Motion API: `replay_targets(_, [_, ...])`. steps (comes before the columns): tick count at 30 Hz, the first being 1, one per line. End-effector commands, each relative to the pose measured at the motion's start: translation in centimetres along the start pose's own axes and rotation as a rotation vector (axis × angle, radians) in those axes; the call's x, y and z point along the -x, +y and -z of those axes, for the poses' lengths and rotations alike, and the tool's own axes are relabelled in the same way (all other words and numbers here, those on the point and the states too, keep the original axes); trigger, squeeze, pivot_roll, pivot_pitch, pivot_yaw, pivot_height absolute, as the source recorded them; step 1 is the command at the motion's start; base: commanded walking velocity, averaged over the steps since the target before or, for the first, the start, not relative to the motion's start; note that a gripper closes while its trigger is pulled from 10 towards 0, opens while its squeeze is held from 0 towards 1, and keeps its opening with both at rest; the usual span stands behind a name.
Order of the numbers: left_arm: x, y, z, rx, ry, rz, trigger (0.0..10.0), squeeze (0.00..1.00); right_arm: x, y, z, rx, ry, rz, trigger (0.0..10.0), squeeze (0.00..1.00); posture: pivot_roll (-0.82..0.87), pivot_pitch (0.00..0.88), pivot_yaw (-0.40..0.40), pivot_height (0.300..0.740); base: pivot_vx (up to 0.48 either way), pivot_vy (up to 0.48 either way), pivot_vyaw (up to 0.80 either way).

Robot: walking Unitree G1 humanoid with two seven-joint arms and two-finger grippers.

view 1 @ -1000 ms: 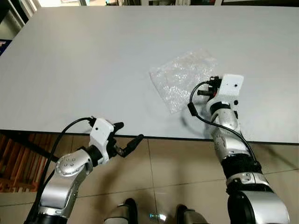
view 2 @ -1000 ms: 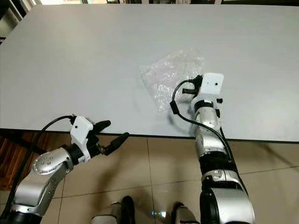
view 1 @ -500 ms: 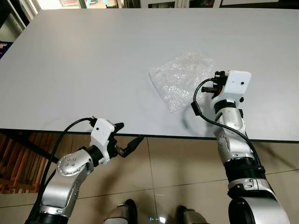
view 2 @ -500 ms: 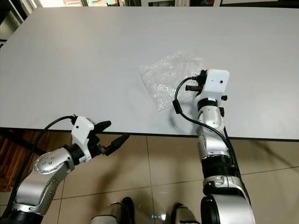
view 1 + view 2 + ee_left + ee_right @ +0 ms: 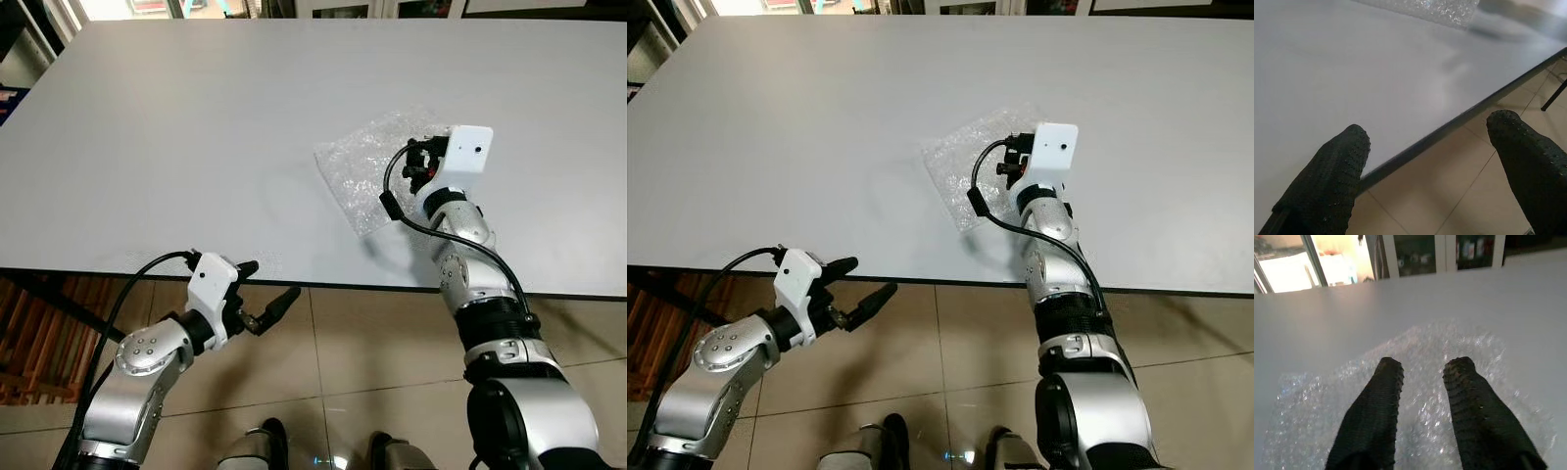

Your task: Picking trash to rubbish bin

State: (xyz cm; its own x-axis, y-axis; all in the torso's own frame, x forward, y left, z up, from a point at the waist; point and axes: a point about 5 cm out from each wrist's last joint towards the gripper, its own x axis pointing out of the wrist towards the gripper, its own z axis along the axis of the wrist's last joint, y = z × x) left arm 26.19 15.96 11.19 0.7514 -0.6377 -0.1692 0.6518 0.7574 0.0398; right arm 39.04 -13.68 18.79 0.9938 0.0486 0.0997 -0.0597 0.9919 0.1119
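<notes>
A crumpled sheet of clear bubble wrap (image 5: 370, 171) lies flat on the grey table (image 5: 176, 147), right of the middle. My right arm reaches over its near right corner, the white wrist housing (image 5: 466, 155) just above it. In the right wrist view my right gripper (image 5: 1422, 369) is open, and its two black fingers (image 5: 1376, 406) hover close over the bubble wrap (image 5: 1312, 406) with nothing between them. My left gripper (image 5: 266, 290) is open and empty, held low in front of the table's front edge (image 5: 1449, 127).
The table's front edge (image 5: 313, 285) runs just ahead of me, with tiled floor (image 5: 362, 343) below it. A wooden slatted piece (image 5: 34, 333) stands under the table at the left. Windows and glass cabinets (image 5: 1415, 254) lie beyond the far side.
My right arm has swung forward and to the left, bringing the wrist over the bubble wrap. The left arm has barely shifted.
</notes>
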Motion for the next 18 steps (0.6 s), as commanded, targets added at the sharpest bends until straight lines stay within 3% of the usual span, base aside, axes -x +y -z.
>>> replay_targets(1, [0.5,0.0,0.5,0.011,0.033,-0.003,10.0,0.00,-0.4,0.3,0.0,-0.028,0.033,0.002,10.0,1.00,0.04,0.228,0.069,0.740,0.000,0.000,0.00])
replay_targets(10, [0.9,-0.1,0.7,0.011,0.042,-0.007,10.0,0.00,-1.7,0.7,-1.1,-0.035,0.078,0.006,10.0,1.00,0.06,0.243,0.065,0.740,0.000,0.000,0.00])
replay_targets(18, [1.2,0.0,0.4,0.012,0.039,-0.003,10.0,0.00,-3.0,-0.2,-2.6,-0.058,0.140,0.055,10.0,1.00,0.06,0.247,0.058,0.740,0.000,0.000,0.00])
